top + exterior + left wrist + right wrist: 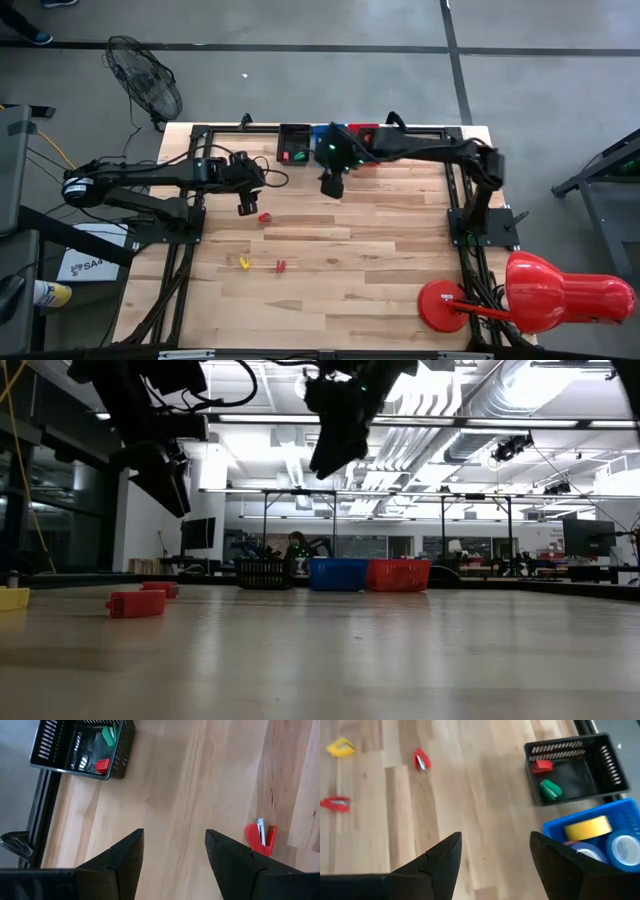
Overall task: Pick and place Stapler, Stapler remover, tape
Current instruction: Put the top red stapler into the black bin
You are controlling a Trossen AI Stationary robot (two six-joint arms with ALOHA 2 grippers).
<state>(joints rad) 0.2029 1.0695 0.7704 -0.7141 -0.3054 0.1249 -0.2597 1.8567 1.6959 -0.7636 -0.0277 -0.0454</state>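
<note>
Three small stapler removers lie flat on the wooden table: a red one (264, 216) (261, 839), a yellow one (244, 263) (340, 747) and another red one (281, 266) (336, 804). At the far edge a black basket (294, 143) holds a red piece (542, 766) and a green piece (550, 789). Beside it, a blue basket (555, 827) holds tape rolls (588, 827). No stapler shows plainly. My left gripper (247, 207) (174, 834) hangs open just left of the nearest red remover. My right gripper (330, 188) (495, 837) hangs open above the table, in front of the baskets.
A red basket (362, 132) stands right of the blue one at the far edge. A red lamp-like object (530, 290) sits at the near right corner. A floor fan (150, 85) stands beyond the far left corner. Bare wood spreads across the table's middle and near side.
</note>
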